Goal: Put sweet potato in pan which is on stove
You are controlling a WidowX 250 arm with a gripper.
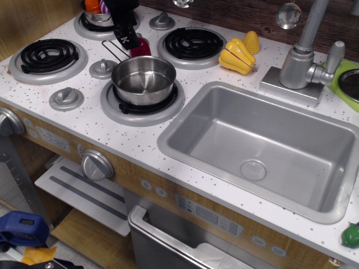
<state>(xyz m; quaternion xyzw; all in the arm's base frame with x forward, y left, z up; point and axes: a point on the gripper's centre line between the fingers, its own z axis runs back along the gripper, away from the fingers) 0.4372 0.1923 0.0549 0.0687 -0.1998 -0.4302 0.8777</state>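
Observation:
The stove point(84, 120) is a white speckled cooktop with four black coil burners. The shiny steel pan point(143, 80) stands empty on the front right burner, its wire handle point(114, 51) pointing back left. The dark red sweet potato point(141, 46) is just behind the pan, between the burners. My black gripper point(128, 38) comes down from the top edge and is right against the sweet potato's left side. One finger point(127, 39) shows; the other is hidden, so I cannot tell whether it grips the sweet potato.
A smaller steel pot point(96, 18) with orange and purple toys sits on the back left burner. Yellow toy vegetables point(239, 51) lie right of the back right burner. The grey sink point(331, 193) and faucet point(303, 59) fill the right side.

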